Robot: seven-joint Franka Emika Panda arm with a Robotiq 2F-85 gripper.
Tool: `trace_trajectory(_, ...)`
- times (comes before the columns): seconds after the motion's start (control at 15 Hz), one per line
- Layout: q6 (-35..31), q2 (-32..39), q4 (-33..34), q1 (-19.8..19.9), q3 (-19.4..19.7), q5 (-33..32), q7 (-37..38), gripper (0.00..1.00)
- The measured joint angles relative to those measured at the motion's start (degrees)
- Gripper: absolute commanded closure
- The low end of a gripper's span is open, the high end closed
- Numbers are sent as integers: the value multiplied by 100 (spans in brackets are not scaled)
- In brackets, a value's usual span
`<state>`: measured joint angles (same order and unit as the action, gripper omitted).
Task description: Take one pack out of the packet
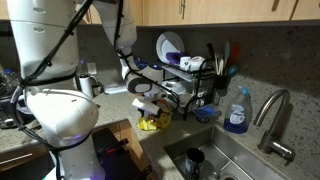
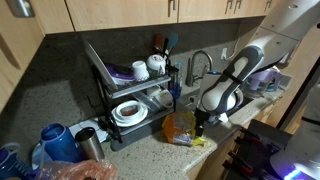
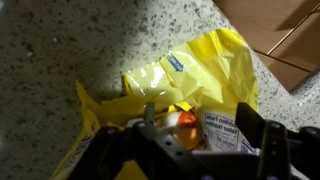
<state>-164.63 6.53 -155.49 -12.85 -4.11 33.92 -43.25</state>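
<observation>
Claw down at the yellow packet

Our claw [image 3: 198, 140] has its jaws spread apart, straddling the open mouth of the yellow packet [image 3: 185, 70]; we can't tell if it's touching anything yet. A white-labelled pack [image 3: 225, 130] sits inside, between the jaws. The packet lies on the speckled counter [image 3: 60, 50], near the dish rack [image 1: 190, 80] and the sink [image 1: 215, 160].

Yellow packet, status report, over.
Gripper low over yellow packet, open. Packs visible inside. Nothing in the way.
</observation>
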Motion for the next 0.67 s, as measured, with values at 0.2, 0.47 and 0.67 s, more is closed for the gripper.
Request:
trace_trajectory(0.2,-344,92,61,-117,0,-19,180,29)
trace_trajectory(0.47,-838,321,62,-288,40,-265,554,33)
trace_trajectory(0.67,-1060,560,61,-472,173,-477,812,30)
